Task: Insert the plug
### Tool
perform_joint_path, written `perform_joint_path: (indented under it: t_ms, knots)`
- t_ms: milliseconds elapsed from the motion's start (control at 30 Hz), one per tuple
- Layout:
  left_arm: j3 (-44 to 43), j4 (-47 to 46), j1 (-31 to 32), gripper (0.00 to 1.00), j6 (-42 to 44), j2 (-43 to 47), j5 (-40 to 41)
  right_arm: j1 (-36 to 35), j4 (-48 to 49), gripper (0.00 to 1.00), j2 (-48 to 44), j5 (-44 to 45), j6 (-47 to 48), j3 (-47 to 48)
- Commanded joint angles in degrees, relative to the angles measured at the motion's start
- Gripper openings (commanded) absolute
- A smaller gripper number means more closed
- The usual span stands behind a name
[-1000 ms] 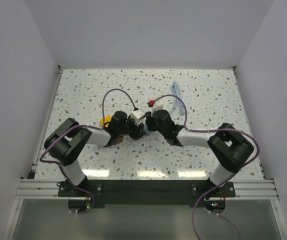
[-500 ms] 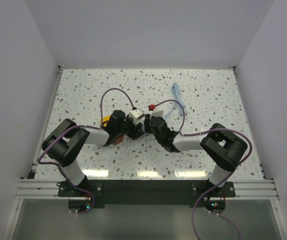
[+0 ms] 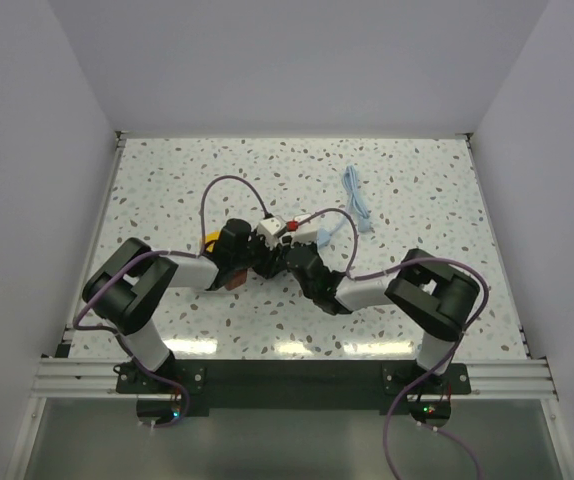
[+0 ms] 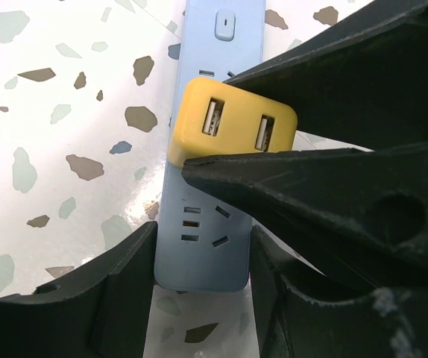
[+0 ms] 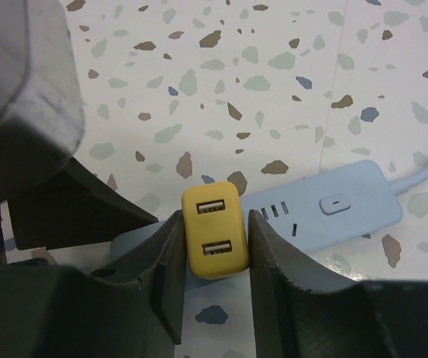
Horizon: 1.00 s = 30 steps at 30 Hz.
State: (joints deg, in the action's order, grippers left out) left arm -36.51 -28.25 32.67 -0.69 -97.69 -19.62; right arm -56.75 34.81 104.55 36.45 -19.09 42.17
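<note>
Plug (image 5: pixel 212 231), yellow with two USB ports, is pinched between the fingers of the right gripper (image 5: pixel 214 224). It is held against the top face of the light blue power strip (image 5: pixel 333 205), at the socket slots. Whether the prongs are seated cannot be told. The power strip's end is clasped on both sides by the left gripper (image 4: pixel 203 233), jaws part spread, on the speckled table (image 3: pixel 417 180). The button (image 5: pixel 335 202) is seen beside the plug; the cable (image 5: pixel 423 173) is led off to one side.
</note>
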Motion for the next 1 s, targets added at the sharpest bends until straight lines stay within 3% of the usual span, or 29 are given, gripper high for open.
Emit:
perform_joint_path:
  t_ms: [0,533,633,800,833,933,967]
  knots:
    - [-1.6,3.4,-1.0,0.00,-2.0,1.2,5.4,-8.6,-28.4,0.00,15.8,-25.8,-12.4,-9.2]
    - [-0.9,3.3,-1.2,0.00,-2.0,2.2,4.9,-8.5,-22.6,0.00,19.4,-27.5,-16.2,-12.8]
    - [-0.8,3.2,-1.2,0.00,-2.1,2.7,4.2,-8.5,-23.6,0.00,17.3,-27.3,-16.5,-12.7]
    - [-0.1,2.6,-1.3,0.01,-2.8,4.8,4.7,-7.9,-34.5,0.00,6.3,-21.1,-15.0,-8.4]
    - [0.1,2.5,-1.2,0.23,-3.0,5.1,4.7,-7.4,-36.6,0.00,5.1,-19.8,-14.7,-7.4]
    - [1.0,2.3,-1.2,0.68,-4.1,8.5,4.4,-3.6,-40.3,0.00,0.5,-16.5,-11.6,-3.4]
    - [1.2,2.3,-1.3,0.72,-4.1,8.5,4.2,-2.5,-40.5,0.00,-0.2,-16.2,-10.7,-2.6]
